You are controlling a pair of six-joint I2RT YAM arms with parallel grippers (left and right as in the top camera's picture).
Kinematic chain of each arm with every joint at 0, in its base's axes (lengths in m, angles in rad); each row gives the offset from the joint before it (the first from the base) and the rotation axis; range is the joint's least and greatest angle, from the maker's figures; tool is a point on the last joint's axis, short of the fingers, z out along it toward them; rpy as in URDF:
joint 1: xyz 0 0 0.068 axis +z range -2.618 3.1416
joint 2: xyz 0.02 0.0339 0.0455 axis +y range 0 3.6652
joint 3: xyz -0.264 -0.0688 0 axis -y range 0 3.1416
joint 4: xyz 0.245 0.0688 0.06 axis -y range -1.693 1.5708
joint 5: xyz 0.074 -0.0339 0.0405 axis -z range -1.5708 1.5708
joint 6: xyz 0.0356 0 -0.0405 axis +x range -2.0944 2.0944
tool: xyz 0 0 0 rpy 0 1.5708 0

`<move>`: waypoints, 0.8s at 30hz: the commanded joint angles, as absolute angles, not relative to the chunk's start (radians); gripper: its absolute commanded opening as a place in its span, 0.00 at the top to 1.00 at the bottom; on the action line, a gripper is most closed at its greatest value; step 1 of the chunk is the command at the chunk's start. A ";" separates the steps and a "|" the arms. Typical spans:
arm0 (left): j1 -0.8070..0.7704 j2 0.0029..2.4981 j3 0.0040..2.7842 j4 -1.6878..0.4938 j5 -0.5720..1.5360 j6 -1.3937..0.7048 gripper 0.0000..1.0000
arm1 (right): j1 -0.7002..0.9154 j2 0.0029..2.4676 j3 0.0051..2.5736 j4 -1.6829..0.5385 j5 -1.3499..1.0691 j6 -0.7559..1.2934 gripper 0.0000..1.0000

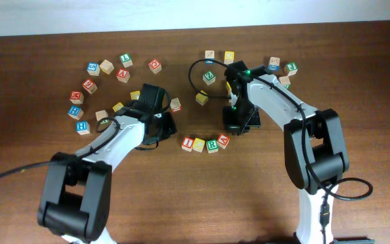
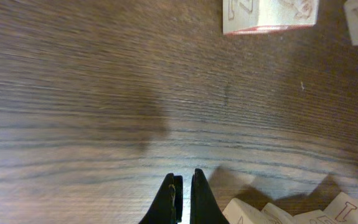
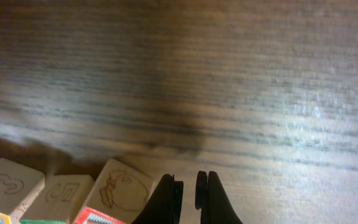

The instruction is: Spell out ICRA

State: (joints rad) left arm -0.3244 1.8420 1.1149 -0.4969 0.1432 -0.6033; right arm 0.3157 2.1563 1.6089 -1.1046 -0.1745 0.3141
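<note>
Four letter blocks sit in a row at the table's centre front: a red one (image 1: pixel 188 144), a yellow one (image 1: pixel 199 144), a green one (image 1: pixel 211 145) and a red one (image 1: pixel 223 141). My left gripper (image 1: pixel 162 126) hovers just left of the row, shut and empty in the left wrist view (image 2: pixel 183 186); the row's pale blocks (image 2: pixel 253 214) show at its lower right. My right gripper (image 1: pixel 239 123) hovers just right of the row, fingers almost together and empty (image 3: pixel 190 186). A block with an apple drawing (image 3: pixel 122 190) lies beside its left finger.
Loose letter blocks arc around the left arm, e.g. a blue one (image 1: pixel 81 127) and a red one (image 1: pixel 122 74). More lie at the back right, such as a green one (image 1: pixel 209 77) and a yellow one (image 1: pixel 201 99). A black cable (image 1: pixel 195 68) loops near the right arm.
</note>
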 commanded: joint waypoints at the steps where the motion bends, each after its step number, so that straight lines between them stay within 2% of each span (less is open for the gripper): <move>1: -0.327 1.889 1.106 -0.479 0.226 -0.614 1.00 | 0.320 2.150 1.600 -1.094 -0.184 0.294 0.96; 10: -0.373 1.906 1.106 -0.502 0.274 -0.613 1.00 | 0.321 2.150 1.600 -1.163 -0.244 0.295 0.96; 24: -0.373 1.906 1.106 -0.533 0.274 -0.613 1.00 | 0.347 2.150 1.594 -1.106 -0.256 0.284 0.96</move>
